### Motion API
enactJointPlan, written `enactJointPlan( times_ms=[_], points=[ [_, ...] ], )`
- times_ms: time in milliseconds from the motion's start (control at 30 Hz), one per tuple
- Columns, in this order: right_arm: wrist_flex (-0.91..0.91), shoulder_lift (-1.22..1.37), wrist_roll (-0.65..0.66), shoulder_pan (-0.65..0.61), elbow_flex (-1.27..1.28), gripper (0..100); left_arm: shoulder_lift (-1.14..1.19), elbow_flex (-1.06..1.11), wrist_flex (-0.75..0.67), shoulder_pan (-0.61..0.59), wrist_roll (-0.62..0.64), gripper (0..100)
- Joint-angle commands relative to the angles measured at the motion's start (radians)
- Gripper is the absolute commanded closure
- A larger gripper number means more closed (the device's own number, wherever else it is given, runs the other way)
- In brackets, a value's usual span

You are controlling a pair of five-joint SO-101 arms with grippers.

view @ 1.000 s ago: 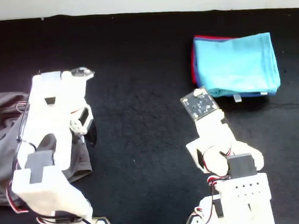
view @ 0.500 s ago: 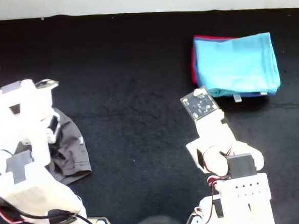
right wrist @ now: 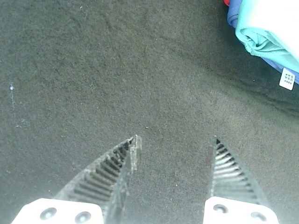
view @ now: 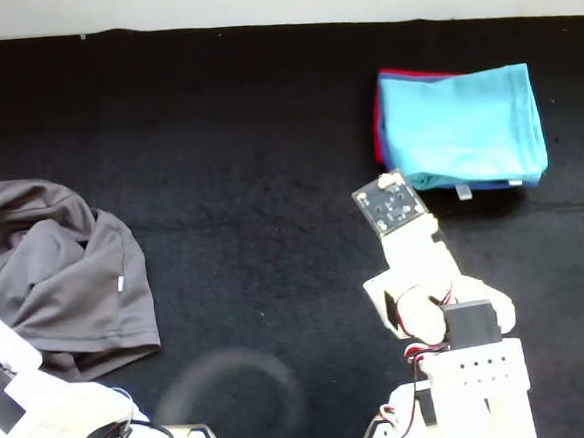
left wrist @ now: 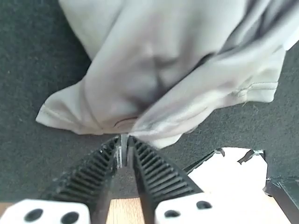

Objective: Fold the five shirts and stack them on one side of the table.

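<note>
L gripper (left wrist: 123, 144), jaws clamped on grey shirt (view: 60, 275) hem at left of bench (view: 266, 131); R gripper (right wrist: 174, 142), jaws apart, nr folded stack (view: 461, 127).

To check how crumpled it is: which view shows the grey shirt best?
The high view: the part of the grey shirt in view lies crumpled at the left of the table. The left wrist view shows a bunched part; the right wrist view faces the folded stack.
</note>
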Motion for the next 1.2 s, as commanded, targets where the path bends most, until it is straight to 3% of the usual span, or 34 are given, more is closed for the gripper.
enactJointPlan(
  times_ms=[0,67,200,300,467,567,733,1167],
  points=[
    [-0.018,-0.012,0.008,-0.007,-0.013,76.8,-0.053,-0.036,0.011,-0.007,-0.011,84],
    [-0.018,-0.012,0.008,-0.007,-0.013,76.8,-0.058,-0.038,0.014,0.024,-0.009,80],
    [-0.018,-0.012,0.008,-0.007,-0.012,76.8,-0.059,-0.084,0.123,0.127,-0.005,83],
    [-0.018,-0.012,0.008,-0.007,-0.010,76.8,-0.094,-0.077,0.123,0.220,0.060,83],
    [-0.018,-0.012,0.008,-0.007,-0.010,76.8,-0.191,0.117,0.120,0.476,0.129,84],
    [-0.018,-0.012,0.008,-0.007,-0.013,76.8,-0.237,0.263,0.017,0.582,0.138,84],
    [-0.018,-0.012,0.008,-0.007,-0.013,76.8,-0.240,0.438,-0.224,0.593,0.100,83],
    [-0.018,-0.012,0.008,-0.007,-0.015,76.8,-0.025,0.469,-0.376,0.593,0.098,83]
  ],
)
